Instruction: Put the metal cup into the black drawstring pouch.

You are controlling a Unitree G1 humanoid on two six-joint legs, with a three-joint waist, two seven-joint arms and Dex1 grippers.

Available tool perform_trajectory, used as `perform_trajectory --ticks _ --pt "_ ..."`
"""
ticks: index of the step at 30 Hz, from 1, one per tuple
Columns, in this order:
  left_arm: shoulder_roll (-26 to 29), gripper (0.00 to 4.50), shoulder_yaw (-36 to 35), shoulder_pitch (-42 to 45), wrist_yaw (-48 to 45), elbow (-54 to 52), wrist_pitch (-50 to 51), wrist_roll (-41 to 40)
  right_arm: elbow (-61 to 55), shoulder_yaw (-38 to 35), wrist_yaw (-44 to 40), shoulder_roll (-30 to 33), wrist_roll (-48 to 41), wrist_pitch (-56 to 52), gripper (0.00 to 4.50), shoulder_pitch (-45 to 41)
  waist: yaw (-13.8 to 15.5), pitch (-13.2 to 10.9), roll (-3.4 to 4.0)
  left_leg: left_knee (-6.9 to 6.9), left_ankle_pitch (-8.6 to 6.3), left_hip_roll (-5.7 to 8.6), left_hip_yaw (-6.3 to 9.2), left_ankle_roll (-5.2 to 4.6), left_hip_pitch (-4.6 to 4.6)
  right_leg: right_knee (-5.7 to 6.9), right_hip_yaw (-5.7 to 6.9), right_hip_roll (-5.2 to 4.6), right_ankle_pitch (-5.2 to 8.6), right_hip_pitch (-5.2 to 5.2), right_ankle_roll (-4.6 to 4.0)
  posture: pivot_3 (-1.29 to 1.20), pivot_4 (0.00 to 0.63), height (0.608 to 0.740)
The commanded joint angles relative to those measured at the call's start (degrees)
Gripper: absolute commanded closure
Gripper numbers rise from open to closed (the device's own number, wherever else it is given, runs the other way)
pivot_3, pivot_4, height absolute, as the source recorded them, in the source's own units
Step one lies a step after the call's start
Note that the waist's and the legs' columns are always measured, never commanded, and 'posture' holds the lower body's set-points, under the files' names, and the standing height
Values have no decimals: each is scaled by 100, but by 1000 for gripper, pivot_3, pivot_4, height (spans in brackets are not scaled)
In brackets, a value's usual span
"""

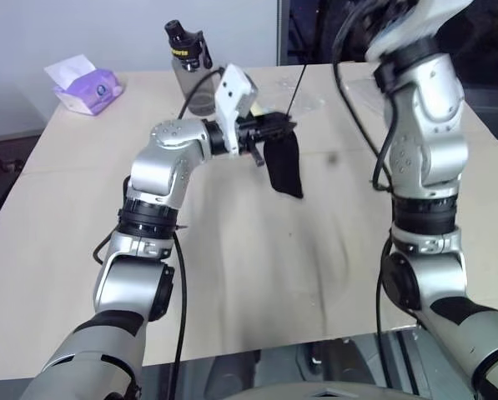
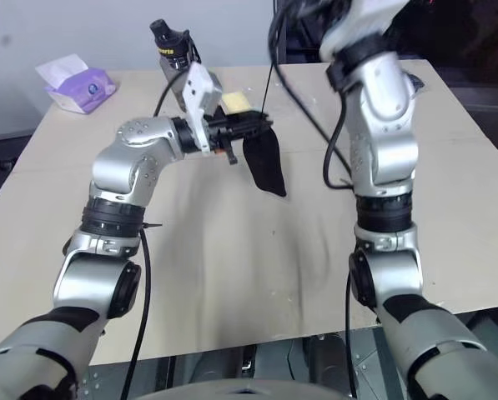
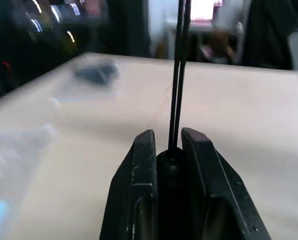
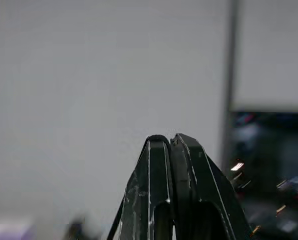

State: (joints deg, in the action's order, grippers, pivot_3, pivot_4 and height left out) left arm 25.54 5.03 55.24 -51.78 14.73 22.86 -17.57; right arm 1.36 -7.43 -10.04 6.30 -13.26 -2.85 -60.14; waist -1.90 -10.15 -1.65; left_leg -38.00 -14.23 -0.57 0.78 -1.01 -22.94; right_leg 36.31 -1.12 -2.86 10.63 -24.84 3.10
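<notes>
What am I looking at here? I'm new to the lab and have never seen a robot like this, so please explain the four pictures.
It is a humanoid robot with two silver arms, each ending in a two-fingered black gripper. The two wide pictures come from its head camera, looking down over a beige table. The other two come from cameras on its wrists, looking along the fingers.

The left gripper holds the black drawstring pouch by its neck, so the pouch hangs above the table. The thin cord runs up from the neck towards the raised right arm. The right gripper is shut.

On the table stand a grey bottle with a black cap and a purple tissue pack.
</notes>
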Motion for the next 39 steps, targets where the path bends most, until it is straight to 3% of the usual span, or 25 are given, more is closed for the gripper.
perform_trajectory --ticks 1,6,12,20,23,27,32,35,39 --pt "68 3766 16 -209 148 531 -71 299 -190 -340 376 111 84 605 4500 -305 -12 -4 7 2 0 3 -6 0 0 0 -6 -2 0 -1 0 0 150 740" --pt "2 1642 -186 -397 188 145 -230 157 -258 102 63 84 95 399 4500 50 -53 -4 16 23 0 0 -16 0 4 2 -16 1 0 -14 0 0 150 740" --pt "162 1642 -650 -787 19 -696 386 -516 -562 335 -243 126 0 119 4500 397 -49 -4 16 24 0 -2 -19 0 -18 14 -18 0 0 -41 0 0 150 740" --pt "845 1642 -971 -1904 470 -1214 748 -311 -973 823 -941 295 -351 -1033 4500 1255 -48 -3 17 35 1 -4 -20 -1 3 25 -23 3 0 -36 -1 0 150 740" --pt "1117 1602 -1205 -2610 559 -1662 818 -337 -1422 951 -1277 464 -685 -1635 3602 1803 -46 -2 17 35 1 -4 -20 0 1 24 -24 1 0 -36 -1 0 150 740" --pt "1434 1602 -1248 -3536 632 -2194 571 -72 -1956 602 -1671 805 -1482 -2372 1677 2572 -30 -2 16 36 0 -5 -17 0 -1 13 -25 -2 0 -35 -1 0 150 740" --pt "1494 1602 -1232 -4610 1149 -3069 293 427 -1977 55 -3007 2068 -1914 -2349 1677 3903 104 -2 16 40 0 -3 -24 -1 -7 -20 -18 -13 0 -25 -1 0 150 740" --pt "1148 1602 -1299 -5018 1487 -3577 423 299 -1266 -169 -3887 2860 -1751 -1981 1677 4583 139 -1 15 40 0 -3 -24 -1 5 -47 -14 -15 1 3 0 0 150 740" --pt "688 1602 -1213 -5563 1664 -3952 414 144 -254 -563 -5296 3171 -2081 -1256 1677 5207 113 2 14 31 0 0 -36 -2 25 -49 -20 -14 3 20 -2 0 150 740"
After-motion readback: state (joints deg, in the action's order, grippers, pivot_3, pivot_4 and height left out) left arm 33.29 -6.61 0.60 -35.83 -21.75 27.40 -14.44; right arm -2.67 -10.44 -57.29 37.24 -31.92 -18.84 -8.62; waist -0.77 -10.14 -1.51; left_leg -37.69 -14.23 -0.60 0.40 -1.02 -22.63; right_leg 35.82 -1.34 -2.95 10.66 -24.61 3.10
